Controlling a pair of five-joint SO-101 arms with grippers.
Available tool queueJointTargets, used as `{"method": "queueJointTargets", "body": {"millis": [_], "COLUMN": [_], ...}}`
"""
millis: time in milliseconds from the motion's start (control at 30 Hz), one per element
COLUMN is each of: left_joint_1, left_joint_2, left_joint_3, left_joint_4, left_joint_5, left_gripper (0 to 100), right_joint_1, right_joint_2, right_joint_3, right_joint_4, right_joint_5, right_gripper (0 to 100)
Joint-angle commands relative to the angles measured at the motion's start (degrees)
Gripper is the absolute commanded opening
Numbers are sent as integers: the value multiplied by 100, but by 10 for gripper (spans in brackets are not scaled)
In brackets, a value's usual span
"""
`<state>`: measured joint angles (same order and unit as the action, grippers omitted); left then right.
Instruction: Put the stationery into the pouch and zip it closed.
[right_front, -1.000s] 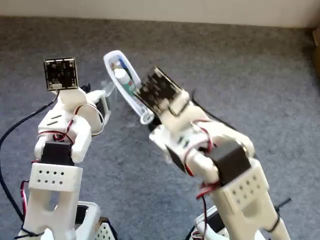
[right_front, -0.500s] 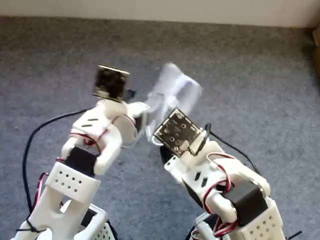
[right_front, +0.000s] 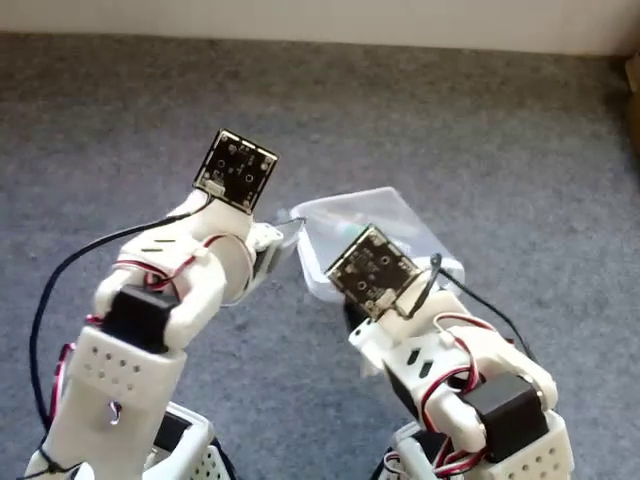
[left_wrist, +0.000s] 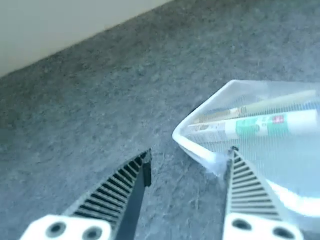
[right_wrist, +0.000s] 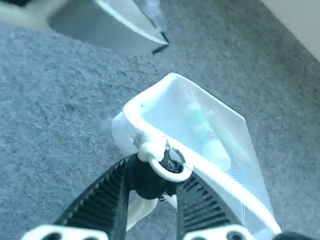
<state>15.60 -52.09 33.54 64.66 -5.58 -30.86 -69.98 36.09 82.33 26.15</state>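
Right gripper (right_wrist: 152, 175) pinches the zip pull (right_wrist: 161, 161) at the near end of the pouch (right_wrist: 210, 135) hanging above the carpet (right_wrist: 45, 115), while left gripper (left_wrist: 190, 155) gapes beside a farther corner, gripping nothing, so a tug could drag the whole pouch rather than zip it.

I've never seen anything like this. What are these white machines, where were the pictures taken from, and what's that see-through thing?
These are two small robot arms side by side on a grey carpet. One picture looks down from above; the other two come from a camera on each arm's wrist. The right hand is pinched shut on the zip end of a see-through pouch, which holds stationery. The left hand is open, close beside the pouch's corner.
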Motion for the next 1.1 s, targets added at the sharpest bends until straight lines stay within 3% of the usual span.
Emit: {"method": "queueJointTargets", "body": {"millis": [0, 200, 600, 900, 1067], "left_joint_1": [-84, 110, 1323, 1552, 1552], "left_joint_2": [-31, 13, -13, 4, 4], "left_joint_3": [-1015, -1420, -875, 409, 637], "left_joint_4": [967, 1846, 1837, -123, -809], "left_joint_5": [-378, -1020, -1213, -1231, -1231], "left_gripper": [283, 306, 305, 305, 305], "right_joint_1": [435, 901, 901, 901, 901], "right_joint_2": [-66, -66, -66, -84, -84], "right_joint_3": [-119, -127, -127, -127, -119], "right_joint_4": [-22, -31, -593, -567, -558], "right_joint_5": [123, 88, -765, -835, -835], "right_gripper": [7, 7, 7, 7, 7]}}
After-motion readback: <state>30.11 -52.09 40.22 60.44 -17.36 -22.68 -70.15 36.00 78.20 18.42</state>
